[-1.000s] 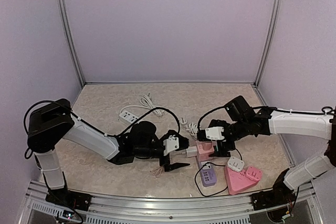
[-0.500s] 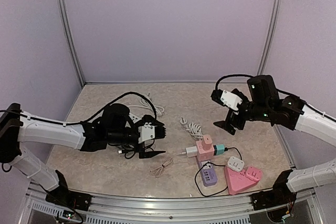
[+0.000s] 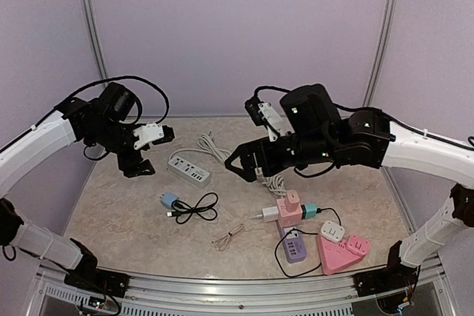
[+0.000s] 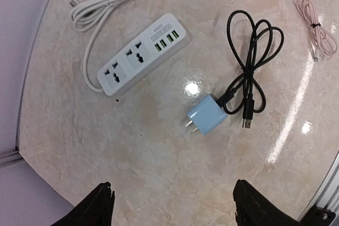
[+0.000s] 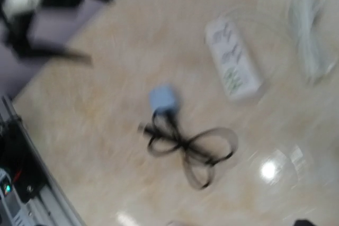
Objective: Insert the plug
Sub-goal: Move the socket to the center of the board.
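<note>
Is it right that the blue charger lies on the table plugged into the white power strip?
No: the blue charger lies on the table apart from the white power strip, unplugged; the left wrist view shows it.

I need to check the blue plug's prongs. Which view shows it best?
Left wrist: the blue plug lies close and sharp, its prongs visible, with the black cable attached. Top external shows the plug small, its prongs unreadable. Right wrist shows it only as a motion-blurred patch.
</note>
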Tool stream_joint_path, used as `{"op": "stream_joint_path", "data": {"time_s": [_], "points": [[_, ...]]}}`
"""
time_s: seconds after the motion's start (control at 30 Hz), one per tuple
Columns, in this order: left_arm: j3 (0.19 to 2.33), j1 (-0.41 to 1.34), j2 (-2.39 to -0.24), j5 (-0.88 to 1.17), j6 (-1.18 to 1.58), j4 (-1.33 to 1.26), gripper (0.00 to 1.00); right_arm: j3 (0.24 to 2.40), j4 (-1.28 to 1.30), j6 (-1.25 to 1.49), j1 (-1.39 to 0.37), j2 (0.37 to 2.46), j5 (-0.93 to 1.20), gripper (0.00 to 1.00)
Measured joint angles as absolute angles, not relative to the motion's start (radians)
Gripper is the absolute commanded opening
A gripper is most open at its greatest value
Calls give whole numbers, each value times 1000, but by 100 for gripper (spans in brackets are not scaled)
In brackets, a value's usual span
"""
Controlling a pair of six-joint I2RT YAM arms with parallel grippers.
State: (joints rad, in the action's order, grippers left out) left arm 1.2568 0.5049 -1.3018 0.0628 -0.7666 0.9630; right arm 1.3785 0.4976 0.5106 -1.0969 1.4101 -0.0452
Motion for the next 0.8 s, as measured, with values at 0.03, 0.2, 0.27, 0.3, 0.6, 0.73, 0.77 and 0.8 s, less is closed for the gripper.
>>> {"op": "stream_joint_path", "data": {"time_s": [0.03,0.2,0.27,0.3,0.6,0.73,0.77,0.8], "points": [[1281,487,-1320,64,-752,1019,72,1420,529,553,-1138,1471,-79,100],[1248,419,-1378,51,-637,1178,70,1552,715,719,-1266,1724,-178,80],[1188,413,-1373,46,-593,1179,71,1588,804,781,-1302,1820,-194,77],[1169,412,-1370,47,-581,1179,71,1596,836,806,-1315,1859,-199,77],[1156,411,-1395,45,-554,1058,76,1502,1036,906,-1331,2030,-206,84],[1330,410,-1567,59,-612,1051,75,1431,1023,873,-1244,2023,-196,84],[1374,409,-1617,61,-623,1047,75,1422,1013,855,-1211,2018,-194,85],[1420,408,-1671,63,-632,1041,76,1419,1008,844,-1184,2016,-201,85]]}}
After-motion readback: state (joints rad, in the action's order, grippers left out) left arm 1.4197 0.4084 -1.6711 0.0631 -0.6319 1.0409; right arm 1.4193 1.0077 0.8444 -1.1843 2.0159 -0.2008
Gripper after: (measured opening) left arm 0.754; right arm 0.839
